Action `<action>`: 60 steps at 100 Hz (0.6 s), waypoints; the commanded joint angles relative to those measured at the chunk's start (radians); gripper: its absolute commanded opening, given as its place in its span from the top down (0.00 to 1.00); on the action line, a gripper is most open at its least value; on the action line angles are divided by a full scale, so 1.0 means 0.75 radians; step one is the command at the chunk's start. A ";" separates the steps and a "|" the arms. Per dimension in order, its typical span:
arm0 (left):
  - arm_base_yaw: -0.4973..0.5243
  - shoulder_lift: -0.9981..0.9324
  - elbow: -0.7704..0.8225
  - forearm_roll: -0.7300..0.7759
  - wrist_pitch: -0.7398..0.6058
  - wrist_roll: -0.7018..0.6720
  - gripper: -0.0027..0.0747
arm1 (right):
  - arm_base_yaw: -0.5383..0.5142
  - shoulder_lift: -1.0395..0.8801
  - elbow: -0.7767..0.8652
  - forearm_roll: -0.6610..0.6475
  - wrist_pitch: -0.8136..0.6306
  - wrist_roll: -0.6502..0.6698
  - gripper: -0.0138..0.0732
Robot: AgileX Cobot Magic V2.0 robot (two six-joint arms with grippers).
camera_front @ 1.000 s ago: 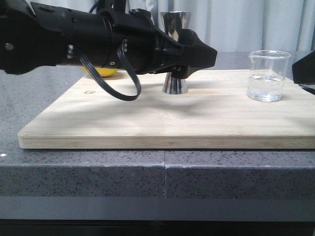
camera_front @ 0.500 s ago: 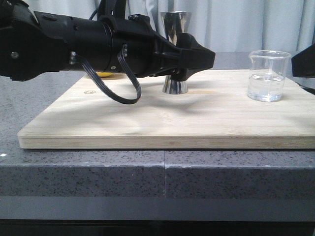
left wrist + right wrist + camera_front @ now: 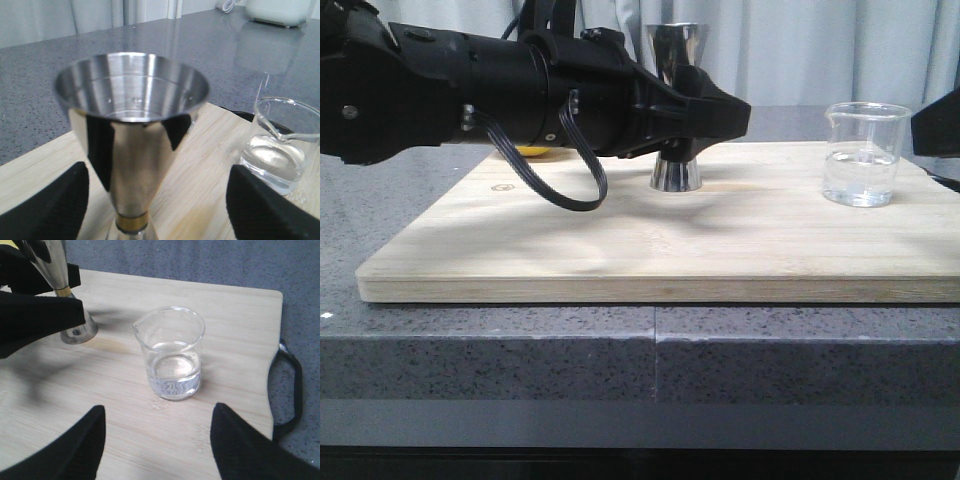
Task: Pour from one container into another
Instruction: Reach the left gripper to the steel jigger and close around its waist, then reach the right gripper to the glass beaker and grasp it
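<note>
The steel jigger (image 3: pixel 675 60) stands upright on the wooden board (image 3: pixel 650 240), its gold waist band (image 3: pixel 132 222) showing in the left wrist view. My left gripper (image 3: pixel 720 115) is open, one finger on either side of the jigger (image 3: pixel 131 125), with gaps on both sides. The glass beaker (image 3: pixel 863 155) holds clear liquid and stands on the board's right part. My right gripper (image 3: pixel 157 440) is open and sits short of the beaker (image 3: pixel 172 355), which lies ahead of its fingertips, not between them. In the front view only a black piece of the right gripper (image 3: pixel 935 120) shows at the right edge.
A yellow object (image 3: pixel 535 152) peeks out behind the left arm at the board's back left. The board has a black handle loop (image 3: pixel 290 390) on its right end. A white appliance (image 3: pixel 275 10) stands far back on the grey counter (image 3: pixel 520 350).
The left gripper has closed slightly, still around the jigger. The right gripper has risen a little at the right edge. Jigger and beaker have not moved.
</note>
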 commanded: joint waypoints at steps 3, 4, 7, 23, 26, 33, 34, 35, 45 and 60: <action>0.000 -0.062 -0.032 -0.025 -0.104 -0.015 0.50 | 0.005 0.027 -0.032 -0.018 -0.121 -0.014 0.37; 0.000 -0.062 -0.032 -0.025 -0.104 -0.015 0.51 | 0.005 0.031 -0.032 -0.018 -0.121 -0.014 0.37; 0.000 -0.062 -0.032 -0.025 -0.104 -0.015 0.56 | 0.005 0.043 -0.032 -0.018 -0.132 -0.014 0.37; 0.000 -0.062 -0.032 -0.025 -0.104 -0.015 0.74 | 0.005 0.106 -0.032 -0.038 -0.218 -0.014 0.37; 0.000 -0.062 -0.032 -0.025 -0.104 -0.015 0.77 | 0.005 0.116 -0.032 -0.038 -0.238 -0.014 0.37; 0.000 -0.062 -0.032 -0.025 -0.104 -0.015 0.82 | 0.005 0.138 -0.032 -0.045 -0.277 -0.014 0.37; 0.000 -0.062 -0.032 -0.025 -0.104 -0.015 0.82 | 0.005 0.142 -0.032 -0.048 -0.280 -0.014 0.37; 0.000 -0.062 -0.032 -0.025 -0.104 -0.015 0.83 | 0.005 0.148 -0.032 -0.048 -0.283 -0.014 0.37; 0.000 -0.062 -0.032 -0.025 -0.104 -0.015 0.88 | 0.005 0.183 -0.032 -0.054 -0.328 -0.014 0.37; 0.000 -0.062 -0.032 -0.025 -0.104 -0.015 0.94 | 0.005 0.244 -0.032 -0.054 -0.363 -0.014 0.37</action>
